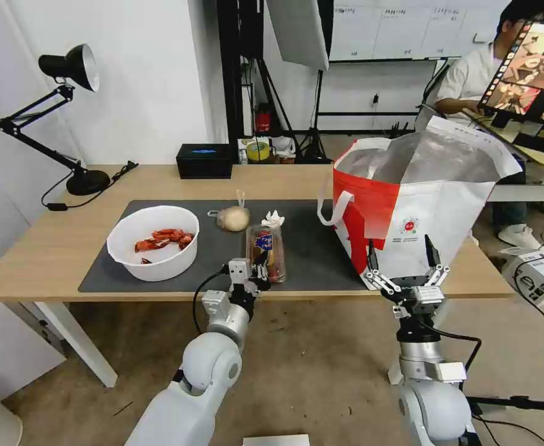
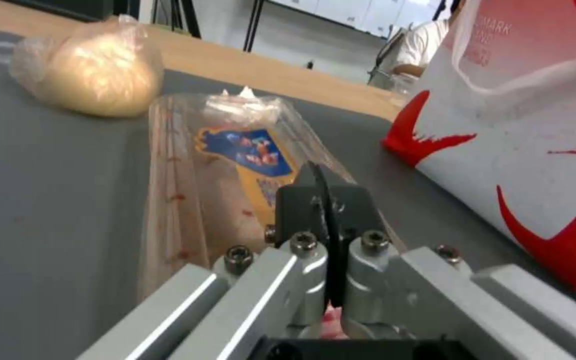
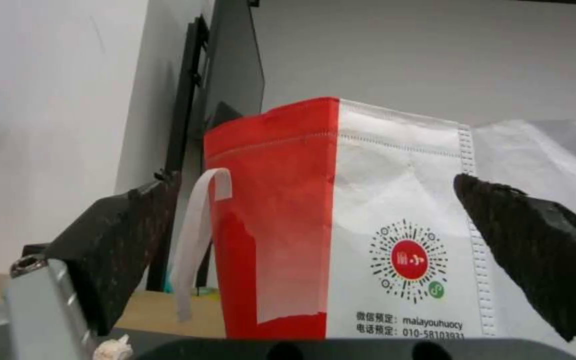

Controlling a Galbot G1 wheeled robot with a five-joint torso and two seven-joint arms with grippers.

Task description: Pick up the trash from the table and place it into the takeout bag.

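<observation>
On the dark grey mat (image 1: 321, 248) of the light-wood table (image 1: 43, 248): clear hinged plastic tray (image 1: 267, 248) with blue-and-yellow label, near end just below the shut left gripper (image 1: 260, 267); right gripper (image 1: 405, 263) spread wide before the white-and-red takeout bag (image 1: 432, 217), printed "malayouhuocy".

bag mouth (image 1: 420, 158) open above; tray (image 1: 267, 251) flanked by bowl (image 1: 154, 241), bag.
</observation>
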